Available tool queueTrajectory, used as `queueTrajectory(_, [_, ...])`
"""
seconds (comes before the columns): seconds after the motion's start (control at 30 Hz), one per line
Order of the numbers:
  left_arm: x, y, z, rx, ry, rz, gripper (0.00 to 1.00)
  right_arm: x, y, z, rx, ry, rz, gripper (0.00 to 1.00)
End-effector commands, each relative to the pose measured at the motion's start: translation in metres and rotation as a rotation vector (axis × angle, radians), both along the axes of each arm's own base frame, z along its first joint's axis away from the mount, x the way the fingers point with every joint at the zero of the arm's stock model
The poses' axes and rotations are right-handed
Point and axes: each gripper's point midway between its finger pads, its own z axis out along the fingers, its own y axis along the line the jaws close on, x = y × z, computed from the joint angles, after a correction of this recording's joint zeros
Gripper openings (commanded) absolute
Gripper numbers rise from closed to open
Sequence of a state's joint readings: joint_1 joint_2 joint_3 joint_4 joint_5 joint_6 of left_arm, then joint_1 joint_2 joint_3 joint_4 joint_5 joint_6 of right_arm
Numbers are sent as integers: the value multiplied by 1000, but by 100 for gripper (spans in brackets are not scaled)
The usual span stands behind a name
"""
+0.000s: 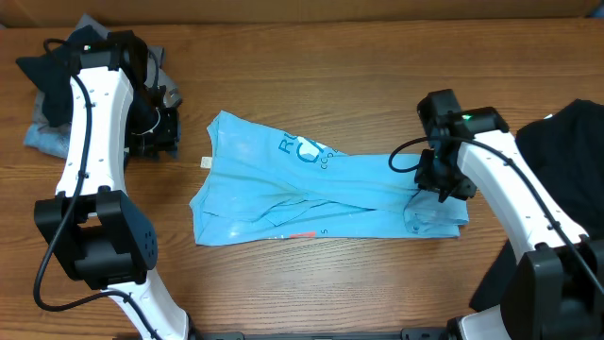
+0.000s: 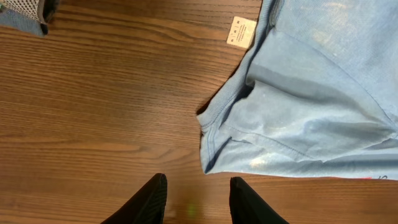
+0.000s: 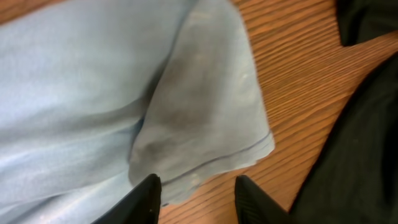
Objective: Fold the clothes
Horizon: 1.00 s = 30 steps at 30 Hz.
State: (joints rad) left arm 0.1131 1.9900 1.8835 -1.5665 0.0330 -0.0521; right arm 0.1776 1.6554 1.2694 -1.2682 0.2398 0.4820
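The light sky-blue T-shirt [image 1: 321,189] lies partly folded across the middle of the table, its dark blue print showing near the top. My right gripper [image 1: 444,184] hovers over its right end. In the right wrist view that gripper [image 3: 198,196] is open, and the shirt's folded edge [image 3: 186,106] lies just ahead of the left finger [image 3: 146,199]. My left gripper [image 1: 156,132] is off to the shirt's left. It is open [image 2: 198,199] above bare wood, with the shirt's corner [image 2: 298,112] and a white label [image 2: 241,32] ahead to the right. A black shirt [image 1: 566,151] lies at the right.
A heap of dark and grey-blue garments [image 1: 52,104] sits at the back left behind the left arm. The black cloth [image 3: 360,155] lies close to the right gripper's right side. The wooden tabletop [image 1: 311,283] shows in front of the shirt.
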Motion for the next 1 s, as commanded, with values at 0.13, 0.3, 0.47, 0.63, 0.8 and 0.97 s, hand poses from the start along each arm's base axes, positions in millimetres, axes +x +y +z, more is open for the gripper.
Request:
queueTrajectory(0.13, [0, -3, 3, -10, -14, -5, 36, 1, -35, -6, 121, -23, -212, 34])
queueTrajectory(0.3, [2, -2, 3, -10, -21, -6, 36, -1, -40, -41, 352, -3, -270, 71])
queueTrajectory(0.47, [2, -2, 3, -10, -21, -9, 36, -16, -38, -78, 432, 35, -309, 73])
queueTrajectory(0.63, [2, -2, 3, -10, -23, -9, 37, -14, -27, -83, 493, 14, -255, 37])
queueTrajectory(0.8, [3, -2, 3, -10, -25, -9, 37, -3, -18, -63, 552, -33, -214, 15])
queueTrajectory(0.97, [3, -3, 3, -10, -26, -9, 37, 0, -22, -43, 522, -57, -206, 31])
